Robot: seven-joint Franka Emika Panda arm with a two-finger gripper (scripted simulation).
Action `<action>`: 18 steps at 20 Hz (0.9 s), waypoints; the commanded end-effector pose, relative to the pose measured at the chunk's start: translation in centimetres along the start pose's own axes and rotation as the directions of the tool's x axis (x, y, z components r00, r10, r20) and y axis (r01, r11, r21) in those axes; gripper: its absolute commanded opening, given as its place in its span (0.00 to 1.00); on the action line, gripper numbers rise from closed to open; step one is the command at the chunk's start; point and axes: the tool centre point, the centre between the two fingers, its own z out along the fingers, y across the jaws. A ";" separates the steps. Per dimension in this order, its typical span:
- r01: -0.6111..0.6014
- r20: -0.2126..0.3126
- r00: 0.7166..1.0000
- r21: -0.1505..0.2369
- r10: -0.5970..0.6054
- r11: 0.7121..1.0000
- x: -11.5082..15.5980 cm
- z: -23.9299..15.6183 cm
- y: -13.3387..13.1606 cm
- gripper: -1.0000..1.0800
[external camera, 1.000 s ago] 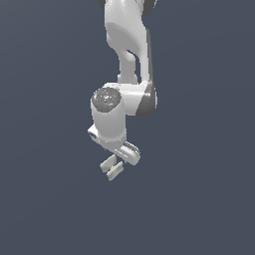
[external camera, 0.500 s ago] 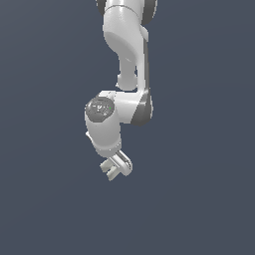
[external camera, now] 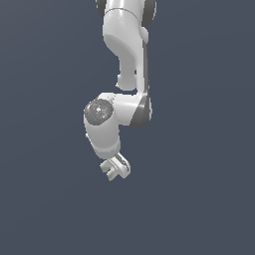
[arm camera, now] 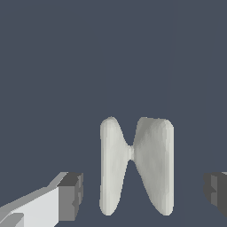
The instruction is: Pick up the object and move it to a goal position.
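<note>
White two-finger claw is open: dark grey pads sit wide apart in the wrist view, one on each side of the small off-white object made of two short slabs joined at a thin waist. Clear gaps show between that object and each pad, so nothing is gripped. The object lies on the plain dark slate-blue surface, between the pads, its two slabs running side by side and pinched together at the middle.

In the exterior view the claw hangs at the bottom of the white robot arm with a grey round joint cap, pointing downward and tilted. The off-white object cannot be separated from the white fingers there. The arm rises from the claw to the top edge of that view, over the same dark surface.
</note>
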 end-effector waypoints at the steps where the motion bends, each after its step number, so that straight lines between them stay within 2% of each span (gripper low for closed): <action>1: 0.000 0.001 1.000 -0.001 0.000 1.000 0.0 0.6 0.0 0.96; 9: -0.005 0.000 1.000 0.000 0.005 1.000 -0.1 4.5 0.1 0.96; 15: -0.005 0.000 1.000 0.000 0.005 1.000 0.0 4.9 0.0 0.96; 16: -0.005 0.000 1.000 0.000 0.005 1.000 0.0 4.9 0.0 0.00; 18: -0.005 0.000 1.000 0.000 0.005 1.000 0.0 4.9 0.0 0.00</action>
